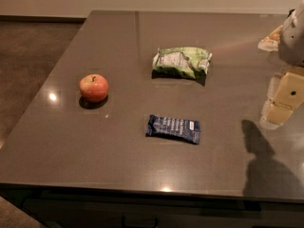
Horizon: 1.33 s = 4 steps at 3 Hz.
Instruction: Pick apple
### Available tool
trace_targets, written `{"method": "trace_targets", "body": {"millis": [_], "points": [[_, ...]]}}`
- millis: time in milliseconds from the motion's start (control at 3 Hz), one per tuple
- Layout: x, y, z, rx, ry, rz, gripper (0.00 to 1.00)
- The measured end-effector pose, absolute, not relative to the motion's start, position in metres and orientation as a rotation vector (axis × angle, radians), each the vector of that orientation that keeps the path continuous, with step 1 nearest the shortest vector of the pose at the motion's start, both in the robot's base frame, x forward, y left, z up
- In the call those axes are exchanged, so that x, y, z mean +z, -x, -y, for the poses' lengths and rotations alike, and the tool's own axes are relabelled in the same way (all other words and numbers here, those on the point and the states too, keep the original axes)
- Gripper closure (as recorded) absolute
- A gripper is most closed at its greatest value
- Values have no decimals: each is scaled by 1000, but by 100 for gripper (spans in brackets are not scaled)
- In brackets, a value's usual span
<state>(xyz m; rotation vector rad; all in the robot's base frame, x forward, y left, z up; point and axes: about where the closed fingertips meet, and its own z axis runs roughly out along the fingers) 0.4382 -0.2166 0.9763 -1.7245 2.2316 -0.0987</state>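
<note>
The apple (93,88) is small, round and red with yellowish patches and a short stem. It stands upright on the left part of the dark grey table (114,146). My gripper (281,103) hangs at the far right edge of the view, above the table's right side. It is far to the right of the apple and holds nothing that I can see. Its shadow falls on the table in front of it.
A crumpled green and white snack bag (181,62) lies at the middle back. A dark blue snack bag (173,128) lies flat in front of it. One finger of my gripper is at the far right back. The floor drops off beyond the table's left edge.
</note>
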Motion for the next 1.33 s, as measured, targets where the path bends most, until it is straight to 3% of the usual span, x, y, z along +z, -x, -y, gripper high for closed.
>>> {"method": "trace_targets", "body": {"millis": [667, 1333], "points": [[979, -450, 198, -85, 1730, -2181, 0], [975, -501, 99, 32, 1790, -1998, 0]]}}
